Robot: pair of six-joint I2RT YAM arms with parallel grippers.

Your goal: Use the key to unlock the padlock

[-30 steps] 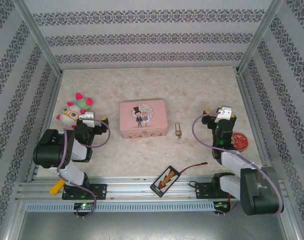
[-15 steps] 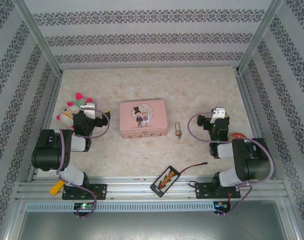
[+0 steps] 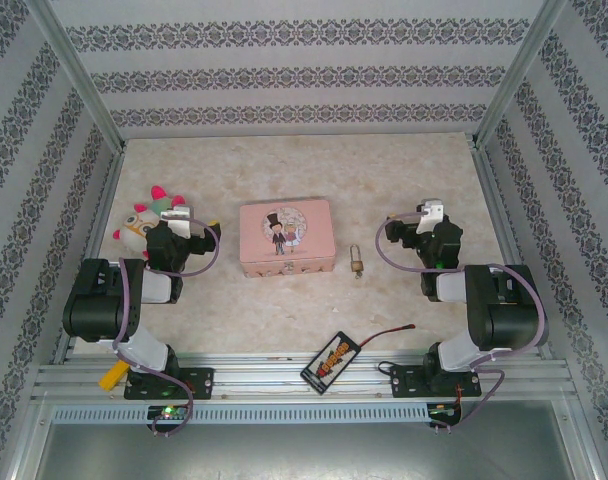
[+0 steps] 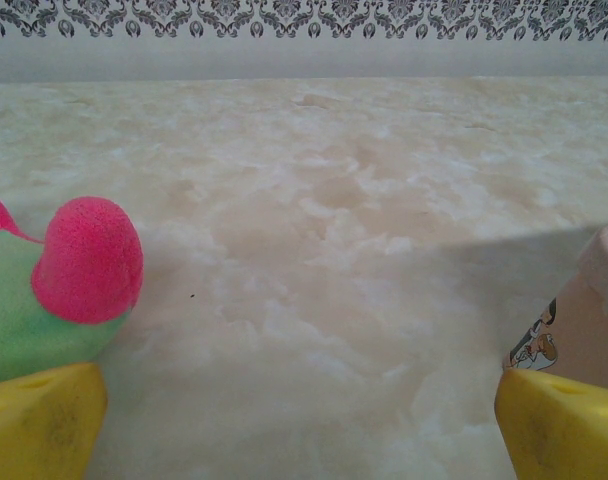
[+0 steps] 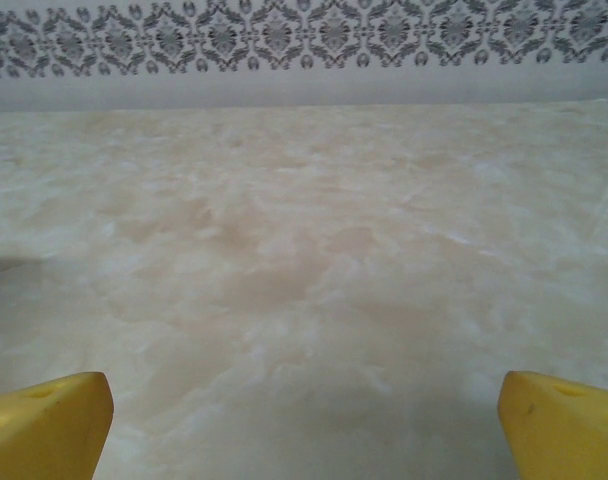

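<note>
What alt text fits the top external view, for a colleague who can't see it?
A brass padlock sits untouched on the marbled table, just right of a pink tin box. The left gripper hovers beside a plush toy, the right gripper to the padlock's right, both open and empty.

Far table (image 3: 304, 165): bare, open passage.
Pink tin (image 3: 286, 237): blocks centre; padlock (image 3: 356, 262) just right, seemingly apart.
Plush toy (image 3: 134, 226): crowds left edge.

Bright, even light washed the table (image 3: 314, 170), a soft shadow lay by the tin (image 4: 584, 300), and near fingertips (image 4: 39, 425) blurred.
</note>
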